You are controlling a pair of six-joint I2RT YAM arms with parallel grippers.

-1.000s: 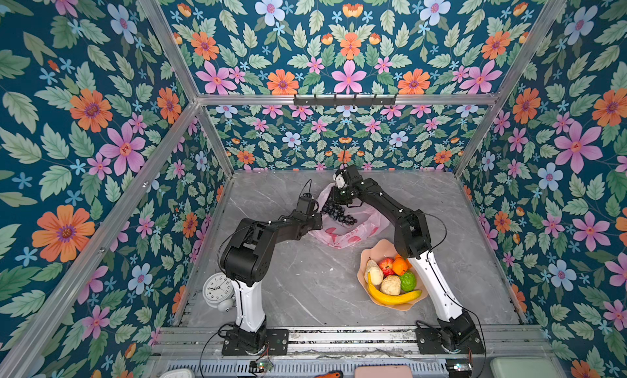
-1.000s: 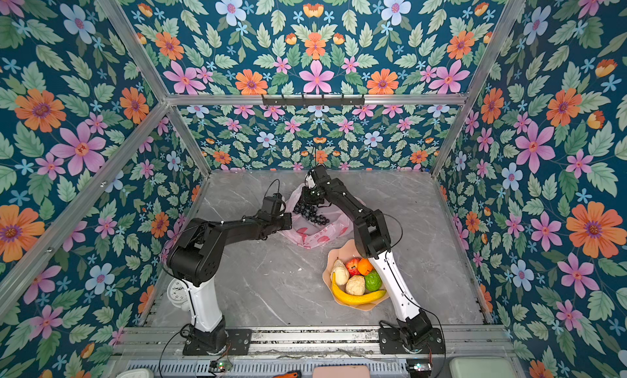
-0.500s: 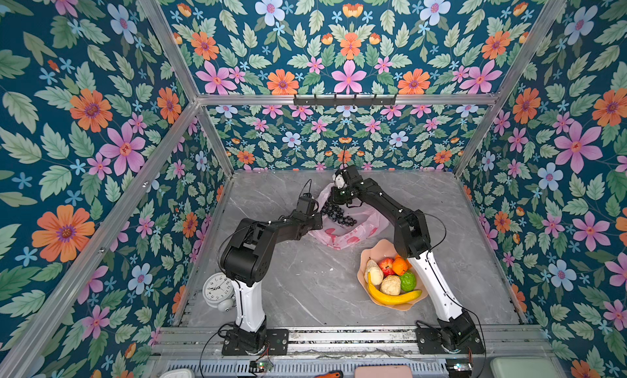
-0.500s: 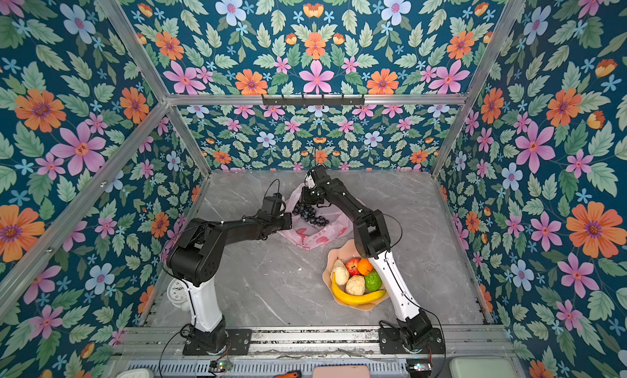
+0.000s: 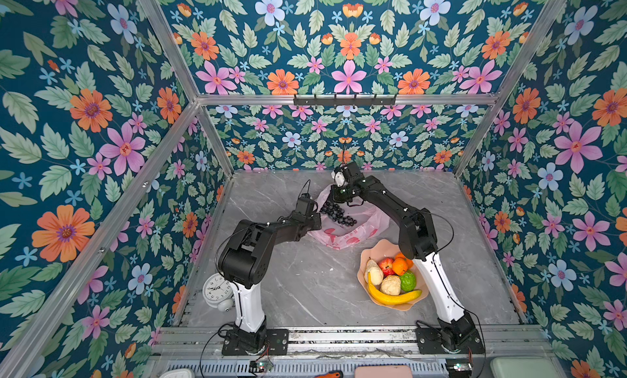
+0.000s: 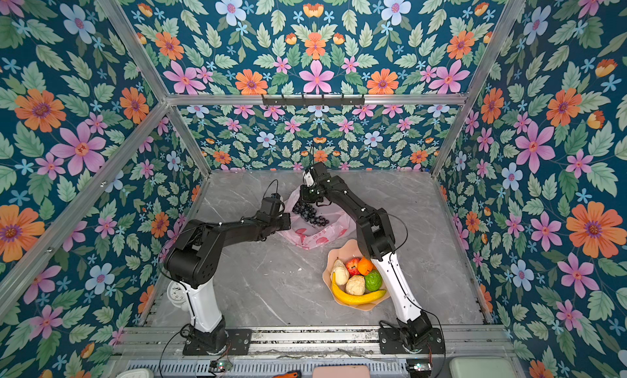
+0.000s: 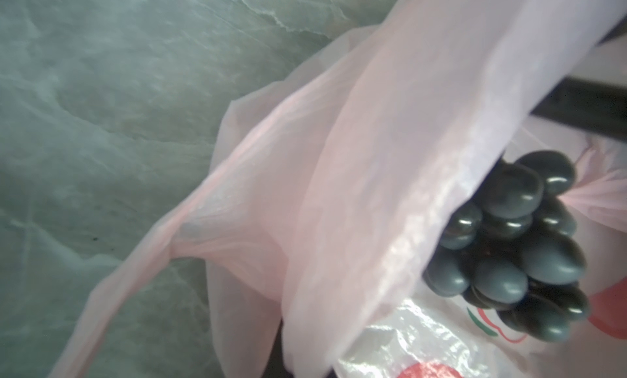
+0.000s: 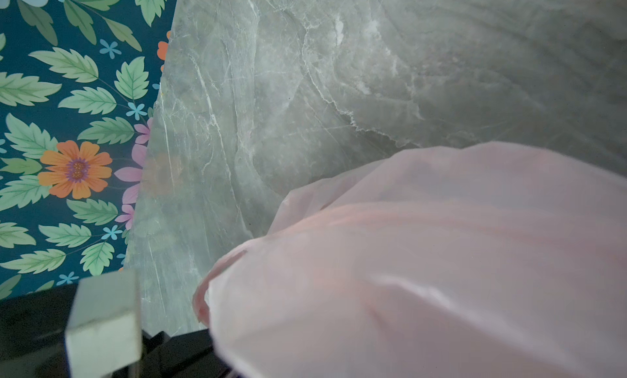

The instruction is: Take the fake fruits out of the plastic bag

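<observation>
While the plastic bag [image 5: 342, 232] lies crumpled on the grey marble table [image 5: 298, 284] toward the back wall, both arms reach in over it from either side. Its mouth is pulled open, and the dark purple grape bunch [image 5: 336, 215] rests inside it, lying on the film printed with red marks; the left wrist view shows the glossy grapes [image 7: 515, 247] under a lifted fold of pale pink plastic. The left gripper [image 5: 314, 220] sits at the bag's left edge with its jaws closed on that film, holding the rim up. The right gripper [image 5: 339, 198] is at the far rim of the bag, jaws closed on a pinch of the bag, whose film fills much of the right wrist view [image 8: 424, 264]. Nearer the front, well apart from the bag, the peach-pink scalloped bowl [image 5: 364, 257] holds the other fake fruits: the yellow banana [image 5: 393, 296] along its near side, the red apple [image 5: 386, 265], the orange [image 5: 399, 266], the bumpy green fruit [image 5: 408, 281] and two cream-beige lumpy pieces [image 5: 390, 284]. A white alarm clock [image 5: 217, 289] stands beside the left arm's base.
</observation>
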